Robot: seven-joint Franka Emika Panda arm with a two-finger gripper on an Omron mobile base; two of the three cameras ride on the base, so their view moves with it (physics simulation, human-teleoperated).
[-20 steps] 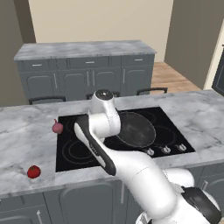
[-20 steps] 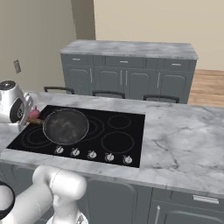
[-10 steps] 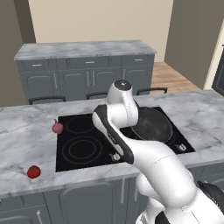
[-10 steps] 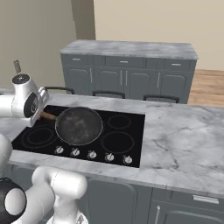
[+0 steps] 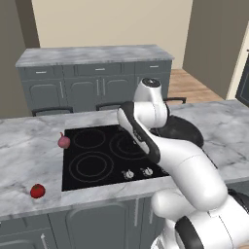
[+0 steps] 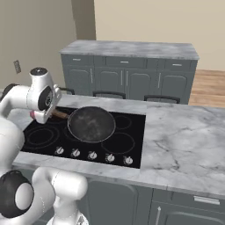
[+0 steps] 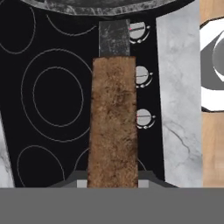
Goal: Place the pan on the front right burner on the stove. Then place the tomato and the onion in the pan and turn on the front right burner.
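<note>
Two vegetables sit off to your left of the stove (image 5: 112, 155): the onion (image 5: 63, 141) touches the cooktop's left edge on the marble counter (image 5: 29, 155), and the tomato (image 5: 37, 190) lies farther forward, near the counter's front edge, well apart from the glass. Neither is in the pan (image 6: 91, 124).

You have the pan gripped by its brown wooden handle (image 7: 113, 122); the gripper (image 6: 49, 113) is pinched tight on that handle, which in the hand view runs straight up from between the fingertips to the dark pan rim. In the right base view the pan hangs above the black glass, over the middle of the cooktop, with the handle pointing left toward the hand. In the left base view the arm's forearm and wrist cover much of the right half of the stove, so you see just a dark slice of the pan behind the wrist.

Below the pan in the right base view, the row of silver knobs (image 6: 92, 155) runs along the front edge of the glass. The front right burner (image 6: 117, 143) lies just right of and in front of the pan, uncovered. Behind the stove, dark chair backs (image 6: 107, 94) stand along the counter, with grey cabinets (image 6: 127, 79) beyond.
</note>
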